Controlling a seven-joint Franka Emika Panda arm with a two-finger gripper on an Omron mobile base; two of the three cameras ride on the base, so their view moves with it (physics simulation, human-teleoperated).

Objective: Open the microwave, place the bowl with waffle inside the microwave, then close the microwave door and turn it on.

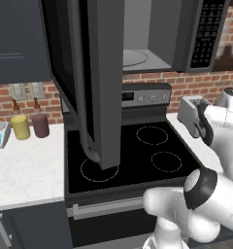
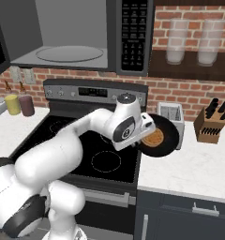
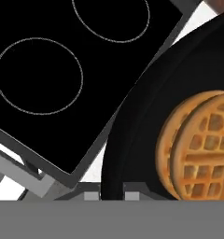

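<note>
Bowl (image 2: 162, 137) was up off the counter (image 2: 194, 171), tilted steeply toward the camera in the right base view, with my gripper (image 2: 146, 127) clamped on its rim at the left edge, jaws pinched tight on the rim. Waffle (image 2: 154, 138) sat inside it, golden and gridded, looking in the hand view like it had slid toward the lower side of the bowl. I held the whole thing over the seam between the stove (image 2: 86, 140) and the counter, just in front of the silver toaster (image 2: 172, 117). Microwave (image 2: 77, 35) hung above the stove with its cavity exposed and the glass turntable (image 2: 70, 53) showing, while the microwave door (image 1: 96, 78) was swung out wide, its long bar handle (image 1: 82, 97) hanging down over the front left burner ring in the left base view. Yellow cup (image 1: 20, 127) and maroon cup (image 1: 41, 125) stood side by side on the left counter by the brick wall. Knife block (image 2: 210, 123) sat well off to the right.
</note>
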